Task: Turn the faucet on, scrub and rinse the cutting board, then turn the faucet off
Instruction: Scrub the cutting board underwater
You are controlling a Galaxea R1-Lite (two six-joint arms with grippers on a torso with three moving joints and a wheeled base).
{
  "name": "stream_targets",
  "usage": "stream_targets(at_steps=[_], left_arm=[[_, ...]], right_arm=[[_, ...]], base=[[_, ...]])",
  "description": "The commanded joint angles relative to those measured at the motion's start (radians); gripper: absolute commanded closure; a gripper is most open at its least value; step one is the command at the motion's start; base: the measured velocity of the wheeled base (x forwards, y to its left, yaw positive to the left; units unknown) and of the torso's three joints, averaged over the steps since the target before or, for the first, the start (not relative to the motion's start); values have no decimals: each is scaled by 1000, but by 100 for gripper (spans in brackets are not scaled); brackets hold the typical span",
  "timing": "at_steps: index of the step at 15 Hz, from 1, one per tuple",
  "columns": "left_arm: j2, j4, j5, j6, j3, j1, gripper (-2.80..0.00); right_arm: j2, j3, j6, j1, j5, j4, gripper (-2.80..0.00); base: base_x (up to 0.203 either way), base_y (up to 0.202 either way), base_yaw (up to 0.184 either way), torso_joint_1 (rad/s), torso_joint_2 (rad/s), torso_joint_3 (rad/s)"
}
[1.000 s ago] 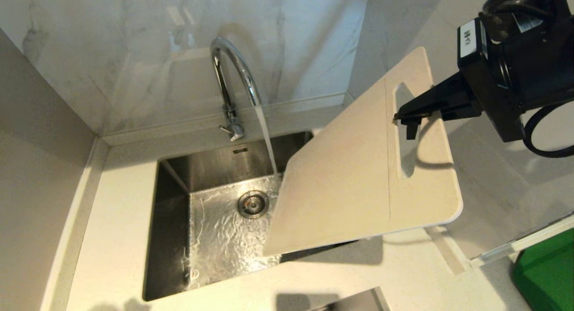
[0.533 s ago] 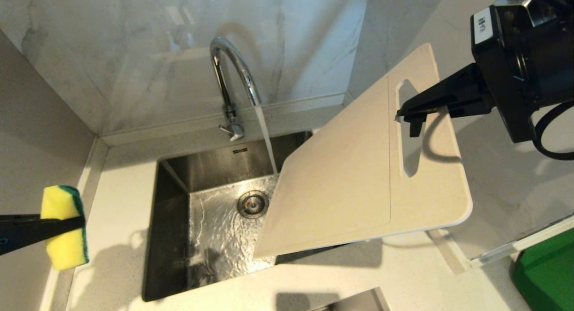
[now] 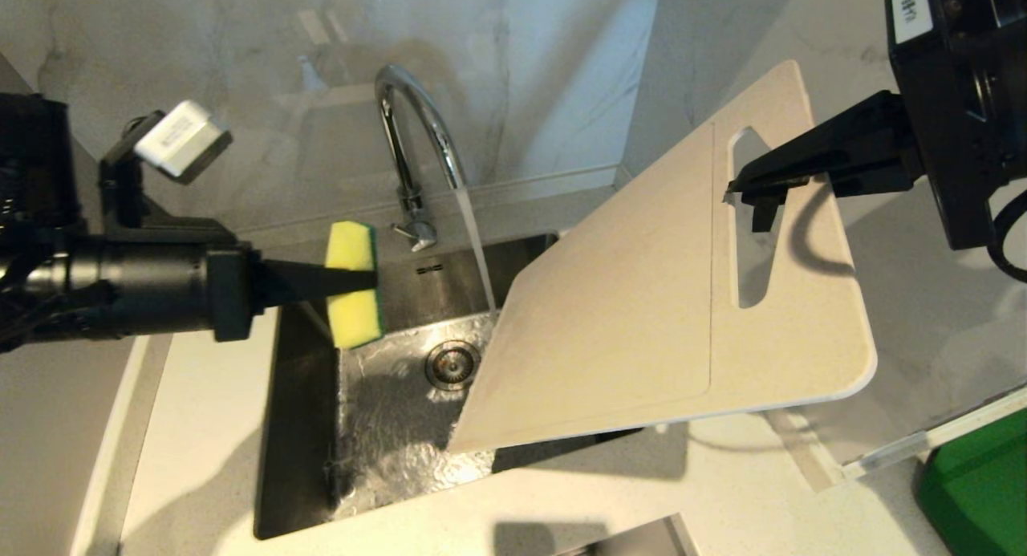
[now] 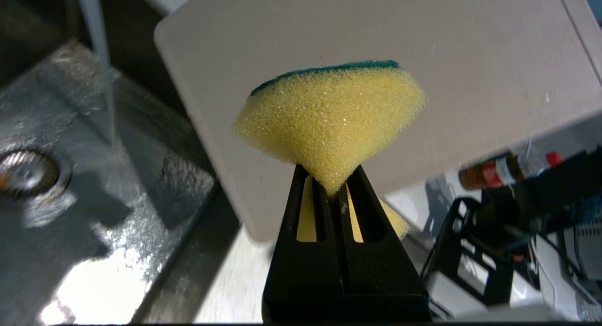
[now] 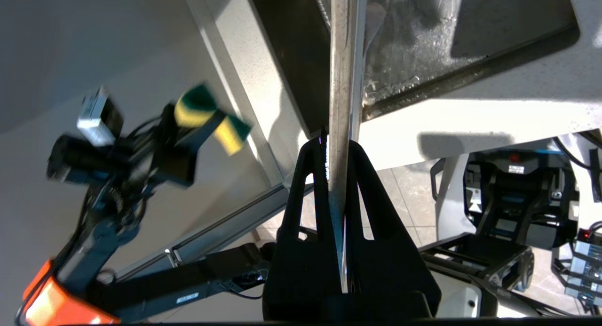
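The right hand point(image 3: 750, 195) is clamped on the large cream plastic cutting board point(image 3: 642, 315), tilted over the sink; the left hand point(image 3: 361, 279) pinches a yellow-green sponge point(image 3: 353, 283) beside it.

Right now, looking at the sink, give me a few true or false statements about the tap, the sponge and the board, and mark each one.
1. Water runs from the chrome gooseneck faucet. True.
2. The left gripper pinches a yellow-and-green sponge. True.
3. The sponge presses on the cream-white plastic cutting board. False: they are apart.
4. The cutting board lies flat in the steel sink. False: the right gripper holds it tilted above the sink.
5. The right gripper grips near the slot handle. True.
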Motion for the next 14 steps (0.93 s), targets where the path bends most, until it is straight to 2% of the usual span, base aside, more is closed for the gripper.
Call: stream_targets(at_steps=[1, 4, 7, 8, 14], left_arm=[[212, -65, 72, -15, -122, -82, 0], [351, -151, 257, -39, -285, -190, 0], [422, -171, 359, -78, -359, -262, 0], [432, -180, 365, -94, -366, -268, 0], [462, -192, 371, -96, -380, -298, 0]], right_arm=[[6, -1, 8, 1, 28, 3, 0], [4, -1, 15, 1, 67, -13, 0], [0, -1, 31, 1, 71, -16, 0], [-3, -1, 30, 1, 74, -17, 0], [-5, -2, 31, 1, 72, -46, 0]], base=[[0, 0, 0, 0, 0, 0], [0, 0, 0, 0, 0, 0], [0, 0, 0, 0, 0, 0], [0, 0, 0, 0, 0, 0], [0, 0, 0, 0, 0, 0]])
